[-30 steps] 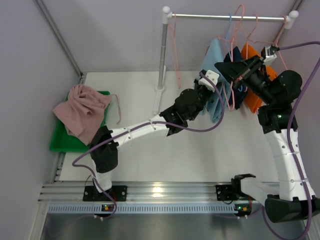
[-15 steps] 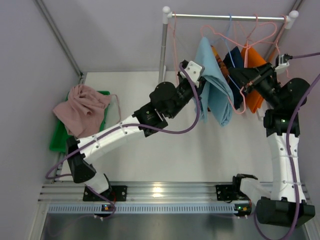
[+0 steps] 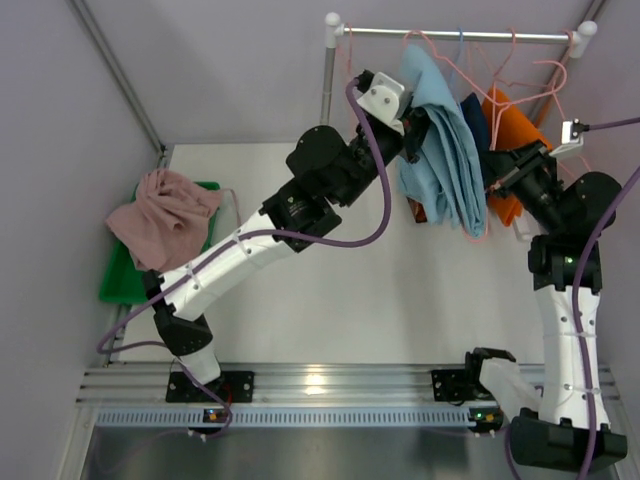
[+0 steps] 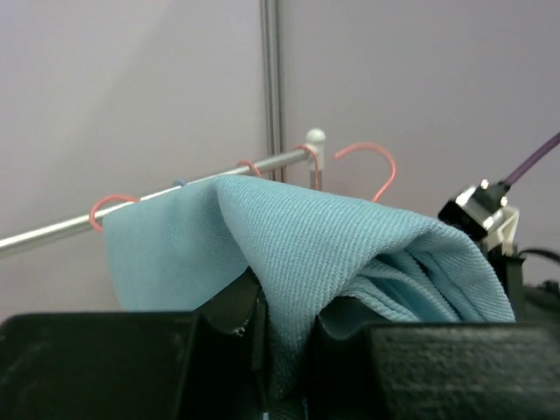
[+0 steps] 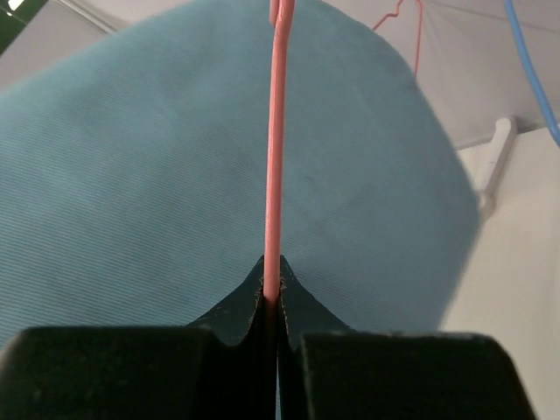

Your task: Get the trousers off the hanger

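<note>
The light blue trousers [image 4: 350,245] have risen, pinched in left hand [image 4: 284,322]; right hand [image 5: 273,302] clamps pink hanger [image 5: 276,157].

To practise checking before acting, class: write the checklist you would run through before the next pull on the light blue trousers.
1. Left gripper shut on the light blue trousers: ok.
2. Right gripper clamped on the pink hanger: ok.
3. Cloth clear of the hanger's lower bar: cannot tell.
4. Orange trousers out of the pull's way: cannot tell; they hang close beside.
5. Green tray in view, with pink trousers lying on it: ok.
</note>
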### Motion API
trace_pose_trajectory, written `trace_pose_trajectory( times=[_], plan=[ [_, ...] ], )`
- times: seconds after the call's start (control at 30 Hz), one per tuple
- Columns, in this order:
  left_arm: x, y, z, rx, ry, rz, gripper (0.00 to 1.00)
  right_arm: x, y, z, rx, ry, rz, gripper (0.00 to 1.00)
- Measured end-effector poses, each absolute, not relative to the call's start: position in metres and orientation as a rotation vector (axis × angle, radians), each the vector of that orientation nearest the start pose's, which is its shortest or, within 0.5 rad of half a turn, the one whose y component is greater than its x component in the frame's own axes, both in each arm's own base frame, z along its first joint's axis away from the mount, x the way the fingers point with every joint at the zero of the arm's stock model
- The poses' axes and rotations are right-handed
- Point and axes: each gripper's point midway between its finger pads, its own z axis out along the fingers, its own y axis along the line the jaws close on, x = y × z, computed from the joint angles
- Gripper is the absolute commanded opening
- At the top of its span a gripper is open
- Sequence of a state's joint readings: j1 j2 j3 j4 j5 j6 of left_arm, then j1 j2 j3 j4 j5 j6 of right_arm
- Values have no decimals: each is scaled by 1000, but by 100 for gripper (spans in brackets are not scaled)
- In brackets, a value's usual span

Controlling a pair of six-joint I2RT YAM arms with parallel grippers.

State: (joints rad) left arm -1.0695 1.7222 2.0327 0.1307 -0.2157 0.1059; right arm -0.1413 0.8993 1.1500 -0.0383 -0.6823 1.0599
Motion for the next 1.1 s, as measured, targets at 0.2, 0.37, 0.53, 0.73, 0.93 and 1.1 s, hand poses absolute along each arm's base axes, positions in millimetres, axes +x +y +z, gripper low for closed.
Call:
trace_pose_trajectory(
  times=[0.2, 0.37, 0.53, 0.73, 0.93, 1.1],
  plan=[
    [278, -422, 615, 440, 959, -738, 0, 292, 95, 428, 302, 1559, 1150, 0],
    [275, -414, 631, 421, 903, -715, 0, 296, 93, 411, 313, 1594, 1119, 0],
    [281, -402, 637, 404, 875, -617, 0, 295, 92, 406, 294, 1606, 1094, 0],
    [292, -364, 652, 325, 863, -408, 0, 284, 94, 413, 226, 1580, 1058, 0],
    [332, -256, 681, 139, 876, -229, 0, 275, 99, 415, 172, 1577, 1047, 0],
    [353, -108, 687, -114, 905, 8, 0, 275, 100, 411, 161, 1592, 1033, 0]
  ],
)
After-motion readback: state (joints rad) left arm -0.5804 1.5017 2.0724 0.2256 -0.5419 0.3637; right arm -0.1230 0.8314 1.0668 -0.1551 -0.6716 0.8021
